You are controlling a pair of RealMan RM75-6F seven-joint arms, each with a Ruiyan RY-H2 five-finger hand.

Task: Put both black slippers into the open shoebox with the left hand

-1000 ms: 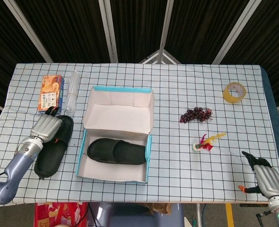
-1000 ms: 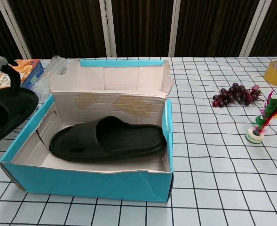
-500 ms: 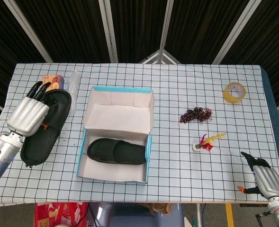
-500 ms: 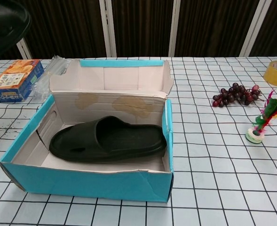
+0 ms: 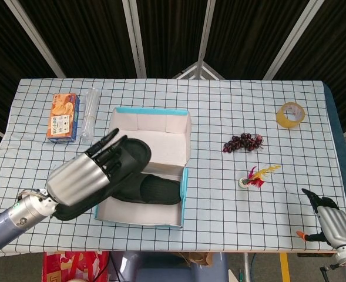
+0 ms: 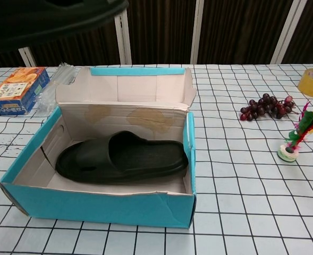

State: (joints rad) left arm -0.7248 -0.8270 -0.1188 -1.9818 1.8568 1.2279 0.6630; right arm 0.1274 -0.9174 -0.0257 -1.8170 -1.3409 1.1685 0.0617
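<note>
Biscuit box (image 5: 62,117): orange carton lying at the table's far left, beside a clear plastic packet (image 5: 88,112).
Left hand (image 5: 79,179): raised above the table, fingers wrapped over the held slipper (image 5: 121,164), which it grips; the slipper hangs over the shoebox's left edge.
Shoebox (image 6: 98,208): open, blue-walled, lid flap standing up at the back.
Boxed slipper (image 6: 121,158): black, lying flat on the shoebox floor.
Grapes (image 5: 243,142): dark bunch right of the shoebox.
Shuttlecock (image 5: 256,175): coloured feathers, near the grapes on the front side.
Tape roll (image 5: 291,114): yellow, far right.
Right hand (image 5: 331,222): low at the front right corner, holding nothing, fingers apart.
</note>
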